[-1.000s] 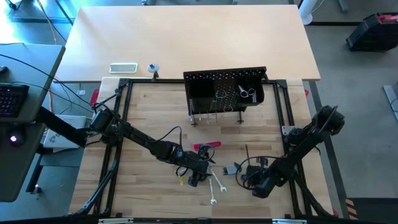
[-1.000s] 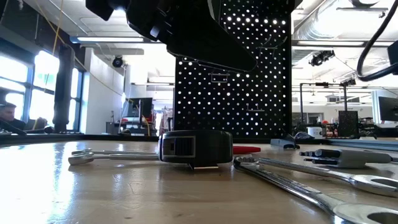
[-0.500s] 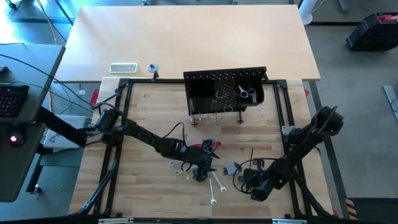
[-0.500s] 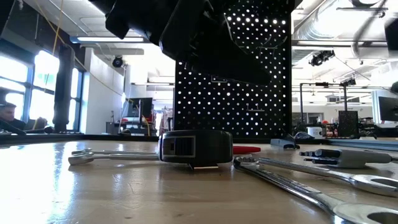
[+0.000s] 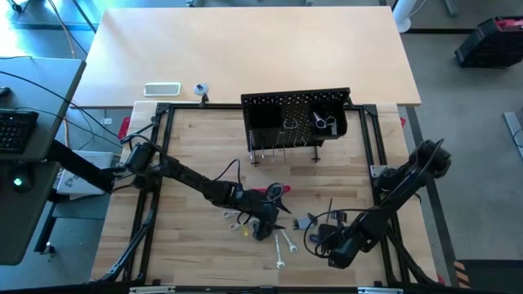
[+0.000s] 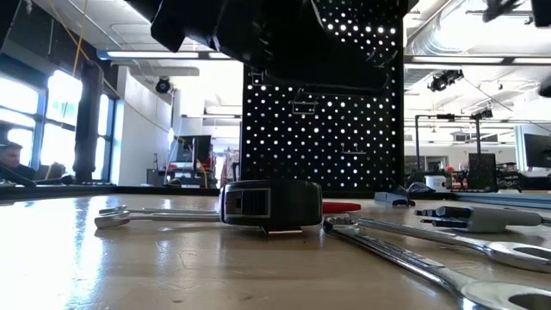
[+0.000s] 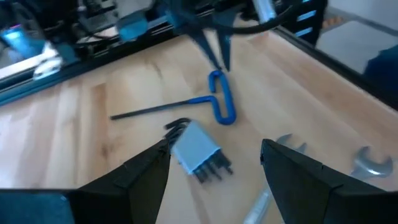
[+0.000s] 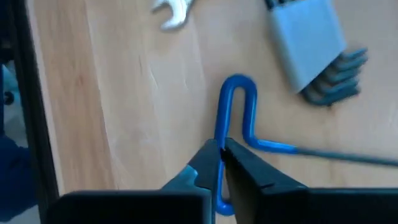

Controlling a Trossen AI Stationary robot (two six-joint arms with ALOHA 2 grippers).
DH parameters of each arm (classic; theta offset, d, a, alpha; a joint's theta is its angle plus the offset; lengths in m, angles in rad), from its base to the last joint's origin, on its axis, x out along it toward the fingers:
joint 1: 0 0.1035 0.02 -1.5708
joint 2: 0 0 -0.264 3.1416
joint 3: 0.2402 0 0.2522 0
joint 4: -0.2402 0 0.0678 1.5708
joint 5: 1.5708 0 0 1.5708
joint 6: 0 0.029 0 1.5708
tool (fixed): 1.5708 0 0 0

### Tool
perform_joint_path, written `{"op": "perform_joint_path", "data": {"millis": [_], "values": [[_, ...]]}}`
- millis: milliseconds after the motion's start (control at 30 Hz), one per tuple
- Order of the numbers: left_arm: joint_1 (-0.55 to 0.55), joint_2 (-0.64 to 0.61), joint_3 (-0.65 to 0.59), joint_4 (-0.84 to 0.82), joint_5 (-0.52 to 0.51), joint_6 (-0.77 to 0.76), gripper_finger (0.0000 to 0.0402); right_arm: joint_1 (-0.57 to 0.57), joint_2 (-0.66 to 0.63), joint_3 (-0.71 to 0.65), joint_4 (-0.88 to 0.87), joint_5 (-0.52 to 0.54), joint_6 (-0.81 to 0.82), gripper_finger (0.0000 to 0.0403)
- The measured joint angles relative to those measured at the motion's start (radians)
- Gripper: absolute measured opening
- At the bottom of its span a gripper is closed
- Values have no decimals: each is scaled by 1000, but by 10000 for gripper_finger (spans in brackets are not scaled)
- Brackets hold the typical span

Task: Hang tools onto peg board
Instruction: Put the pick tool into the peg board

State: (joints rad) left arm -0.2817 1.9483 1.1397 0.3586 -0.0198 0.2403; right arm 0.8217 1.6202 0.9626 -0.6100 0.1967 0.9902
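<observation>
**Blue-looped key in right gripper; peg board well beyond**

Item: key [image 8: 236,134], dark shaft with blue looped handle, held up off the table [image 5: 196,151]; in the high view it sits at the near right, by the right gripper [image 5: 331,231]. Right gripper [image 8: 221,155]: fingers closed to a thin gap around one side of the blue loop; loop pinched, shaft trailing away above the wood. Long axis: the shaft runs roughly crosswise to the fingers, loop end at the tips; the key, now lifted, is held by the loop.

Key relation: peg board [image 5: 296,121] stands upright at the far middle of the table, well apart from the key, ahead of the right gripper and somewhat to its left; the right arm is the one holding, so the carry falls to it; judged step: keep lifting, then travel to the board.

Left gripper [image 7: 214,168]: wide open, holding nothing, hovering over a grey holder [image 7: 196,149] of dark bits; wrenches [image 5: 283,245] just beside it; red tool [image 5: 270,193] on its far side.

Board: a silver item [image 5: 324,122] already on it.

Surface: pale wood planks inside a black frame [image 5: 159,147]; tape measure [image 6: 270,205] close in the low view.

Room: open workshop, windows, ceiling lights, benches behind.
</observation>
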Motion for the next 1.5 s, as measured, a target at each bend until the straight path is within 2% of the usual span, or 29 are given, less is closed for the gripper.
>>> {"op": "perform_joint_path", "data": {"millis": [200, 333, 567, 833, 1000, 1267, 1500], "values": [[-6, 71, 0, 71, 63, 17, 245, 12, 58, -3, 22, -12, 31, 101], [-10, 113, 0, 118, 63, 18, 245, 11, 104, -3, 21, -14, 41, 116], [-13, 143, 2, 204, 103, 54, 245, 10, 166, 3, 23, -4, 31, 89], [-13, 166, 49, 202, 106, 78, 245, -10, 171, 0, 55, -25, -4, 11], [-12, 172, 60, 205, 106, 77, 245, -23, 170, -1, 69, -26, -13, 21], [-13, 173, 61, 124, 106, 68, 245, -42, 175, 84, 47, 113, -102, 0], [-14, 173, 61, 113, 106, 68, 245, -74, 174, 150, 45, 146, -205, 1]]}}
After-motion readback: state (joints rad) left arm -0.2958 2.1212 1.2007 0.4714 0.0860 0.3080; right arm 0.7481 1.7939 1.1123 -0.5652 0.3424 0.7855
